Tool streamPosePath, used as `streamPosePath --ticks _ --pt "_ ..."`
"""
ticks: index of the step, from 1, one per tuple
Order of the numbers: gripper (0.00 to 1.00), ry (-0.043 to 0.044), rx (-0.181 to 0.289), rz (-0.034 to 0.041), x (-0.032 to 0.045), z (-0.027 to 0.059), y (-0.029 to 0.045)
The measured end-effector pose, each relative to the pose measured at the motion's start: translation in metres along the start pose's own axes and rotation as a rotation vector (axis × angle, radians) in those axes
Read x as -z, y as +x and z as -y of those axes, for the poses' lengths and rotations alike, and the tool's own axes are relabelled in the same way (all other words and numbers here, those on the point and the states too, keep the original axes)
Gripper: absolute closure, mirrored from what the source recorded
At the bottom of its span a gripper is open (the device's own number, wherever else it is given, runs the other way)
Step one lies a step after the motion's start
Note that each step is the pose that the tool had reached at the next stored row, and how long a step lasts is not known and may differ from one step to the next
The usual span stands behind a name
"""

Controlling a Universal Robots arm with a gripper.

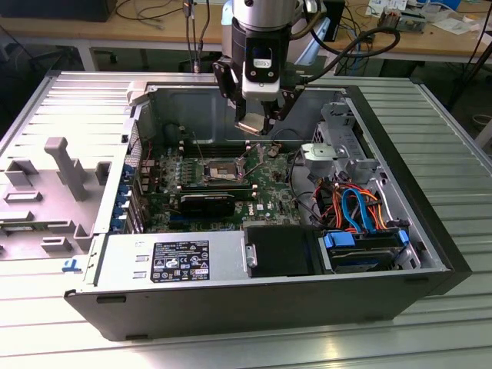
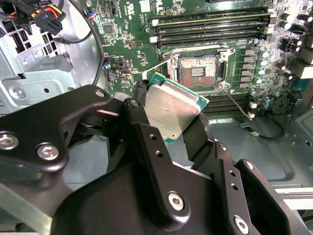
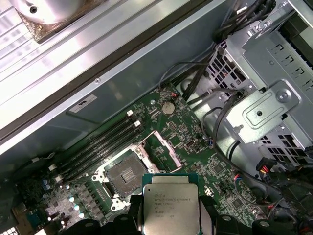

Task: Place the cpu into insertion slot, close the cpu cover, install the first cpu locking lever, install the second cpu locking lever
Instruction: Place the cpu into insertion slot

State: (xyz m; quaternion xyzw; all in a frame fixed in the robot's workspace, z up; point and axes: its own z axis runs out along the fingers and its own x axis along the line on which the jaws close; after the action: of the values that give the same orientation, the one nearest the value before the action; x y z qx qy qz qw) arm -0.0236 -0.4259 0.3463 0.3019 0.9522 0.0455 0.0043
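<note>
1. The claw (image 1: 257, 124) hangs over the open computer case (image 1: 231, 307), which lies on its side on a ribbed metal surface (image 1: 453, 154).
2. The claw is clamped on the cpu (image 1: 252, 126), one finger on each of two opposite edges, as both wrist views show (image 2: 171, 110) (image 3: 170, 203).
3. The cpu is up in the air, well clear of the green board (image 1: 269, 196), with its silvery metal face turned up toward the arm.
4. The insertion slot (image 1: 221, 171) lies on the board below the claw and off toward the exterior view's left; its dark centre is bare (image 2: 199, 68) (image 3: 126, 174).
5. The cpu cover (image 3: 155, 146) looks tilted up at one edge of the slot, not laid over it.
6. Long black memory sticks (image 2: 210, 24) run just beside the slot.
</note>
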Motion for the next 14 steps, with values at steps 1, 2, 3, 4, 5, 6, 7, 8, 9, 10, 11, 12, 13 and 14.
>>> streamPosePath --ticks 1,2,3,4,5,6,7,8,9,10,11,12,13,14 --pt "0.45 0.0 -0.001 0.0001 0.0 0.0 0.0" --pt "0.45 0.0 -0.002 0.0002 0.0 0.0 0.0" --pt "0.45 -0.0001 -0.003 0.0003 0.0 0.0 0.0" --pt "0.45 0.0 -0.004 0.0003 0.0 0.0 0.0" --pt "0.45 -0.0001 -0.005 0.0004 0.0 0.0 0.0" --pt "0.45 -0.0001 -0.006 0.0005 0.0 0.0 0.0" --pt "0.45 -0.0001 -0.006 0.0006 0.0 0.0 0.0" --pt "0.45 -0.0001 -0.007 0.0006 0.0 0.0 0.0" --pt "0.45 -0.0002 -0.008 0.0007 0.0 0.0 0.0" --pt "0.45 -0.0002 -0.009 0.0008 0.0 0.0 0.0" --pt "0.45 -0.0002 -0.01 0.0009 0.0 0.0 0.0" --pt "0.45 -0.0002 -0.012 0.0011 0.0 0.0 0.0" --pt "0.45 -0.0003 -0.014 0.0012 0.0 0.0001 0.0" --pt "0.45 -0.0003 -0.015 0.0013 -0.0001 0.0001 -0.0001"
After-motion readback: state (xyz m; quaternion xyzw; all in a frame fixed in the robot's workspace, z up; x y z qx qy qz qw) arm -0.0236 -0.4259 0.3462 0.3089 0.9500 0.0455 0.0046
